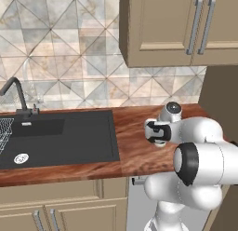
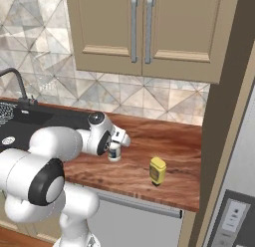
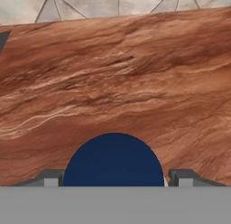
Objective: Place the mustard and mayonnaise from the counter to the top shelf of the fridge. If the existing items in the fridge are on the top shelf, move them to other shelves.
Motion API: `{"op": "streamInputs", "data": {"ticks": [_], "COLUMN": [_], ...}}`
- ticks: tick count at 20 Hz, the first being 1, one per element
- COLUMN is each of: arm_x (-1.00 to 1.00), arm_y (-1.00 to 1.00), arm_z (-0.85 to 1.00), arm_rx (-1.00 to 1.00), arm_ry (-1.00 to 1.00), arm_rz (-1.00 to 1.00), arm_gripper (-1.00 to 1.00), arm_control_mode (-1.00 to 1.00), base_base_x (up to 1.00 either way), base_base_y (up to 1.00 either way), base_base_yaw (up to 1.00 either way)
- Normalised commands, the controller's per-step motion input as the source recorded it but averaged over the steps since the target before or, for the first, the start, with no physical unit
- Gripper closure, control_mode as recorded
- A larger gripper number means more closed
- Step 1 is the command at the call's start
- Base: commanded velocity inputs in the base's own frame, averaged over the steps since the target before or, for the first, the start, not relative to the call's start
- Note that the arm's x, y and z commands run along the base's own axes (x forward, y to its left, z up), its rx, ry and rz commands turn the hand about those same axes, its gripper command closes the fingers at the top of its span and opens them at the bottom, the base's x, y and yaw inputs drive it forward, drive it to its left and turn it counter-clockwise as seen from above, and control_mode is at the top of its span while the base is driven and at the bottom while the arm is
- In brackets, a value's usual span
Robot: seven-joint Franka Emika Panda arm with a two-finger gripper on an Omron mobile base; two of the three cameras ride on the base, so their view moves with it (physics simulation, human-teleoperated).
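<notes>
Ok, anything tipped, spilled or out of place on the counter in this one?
Nothing stands out. The mustard stands upright on the counter, and the mayonnaise stands upright beneath the gripper, whose fingers flank its dark lid. No spill or damage shows.

A tiled wall (image 1: pixel 69 62) with triangle pattern stands behind — beige upper cabinets (image 2: pixel 144 32) hang above, a black sink (image 1: pixel 60 137) with a dark faucet (image 1: pixel 18 97) below.
</notes>
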Motion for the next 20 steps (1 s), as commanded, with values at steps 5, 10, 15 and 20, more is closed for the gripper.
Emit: {"op": "streamInputs", "data": {"ticks": [5,10,15,20], "arm_x": [-0.33,-0.94,-1.00,-1.00], "arm_y": [0.00,0.03,0.11,0.14], "arm_z": [0.12,0.81,1.00,1.00], "arm_rx": [0.00,0.00,0.01,0.00], "arm_ry": [0.00,-0.11,-0.05,0.00], "arm_rz": [0.00,0.00,0.00,0.00], "arm_gripper": [1.00,1.00,1.00,1.00], "arm_control_mode": [-1.00,-1.00,-1.00,-1.00], "base_base_x": [0.00,0.00,0.00,0.00], "base_base_y": [0.00,0.00,0.00,0.00], "base_base_yaw": [0.00,0.00,0.00,0.00]}}
